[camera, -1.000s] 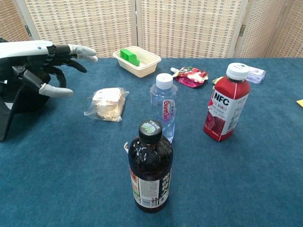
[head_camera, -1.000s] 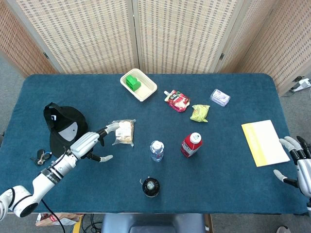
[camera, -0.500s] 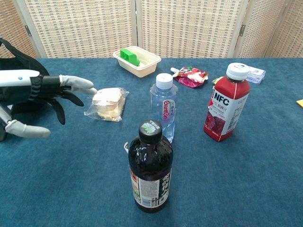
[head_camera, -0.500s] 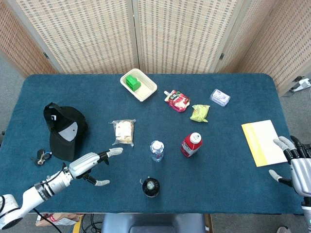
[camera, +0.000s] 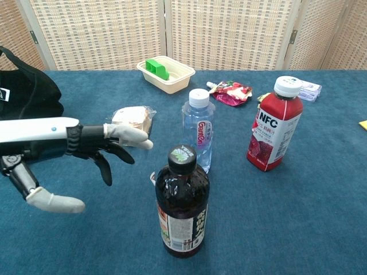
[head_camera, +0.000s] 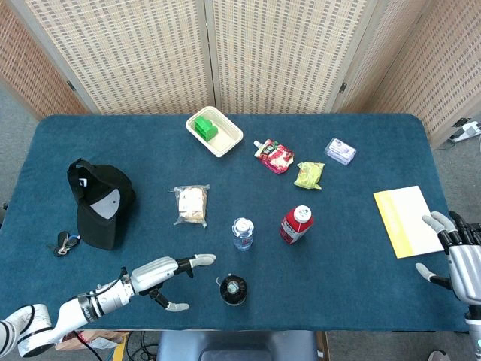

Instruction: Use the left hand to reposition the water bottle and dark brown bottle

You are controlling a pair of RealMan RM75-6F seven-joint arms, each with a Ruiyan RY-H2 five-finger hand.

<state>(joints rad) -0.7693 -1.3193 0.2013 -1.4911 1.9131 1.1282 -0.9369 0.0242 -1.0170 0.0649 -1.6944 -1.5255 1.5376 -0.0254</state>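
Observation:
The dark brown bottle (head_camera: 233,289) (camera: 182,201) stands upright near the table's front edge, black cap on top. Behind it stands the clear water bottle (head_camera: 242,233) (camera: 198,129) with a white cap. My left hand (head_camera: 165,274) (camera: 86,150) hovers open just left of the dark brown bottle, fingers spread toward it, a short gap between them. My right hand (head_camera: 457,254) rests open at the table's right edge, holding nothing.
A red NFC juice bottle (head_camera: 296,223) (camera: 274,124) stands right of the water bottle. A wrapped sandwich (head_camera: 191,204), black cap (head_camera: 98,201), keys (head_camera: 63,244), white tray (head_camera: 214,131) with a green block, snack pouches (head_camera: 273,156) and a yellow booklet (head_camera: 409,220) lie around.
My left hand has swept from beside the wrapped sandwich toward the front and right, ending next to the dark brown bottle. The right hand shifted slightly. No bottle moved.

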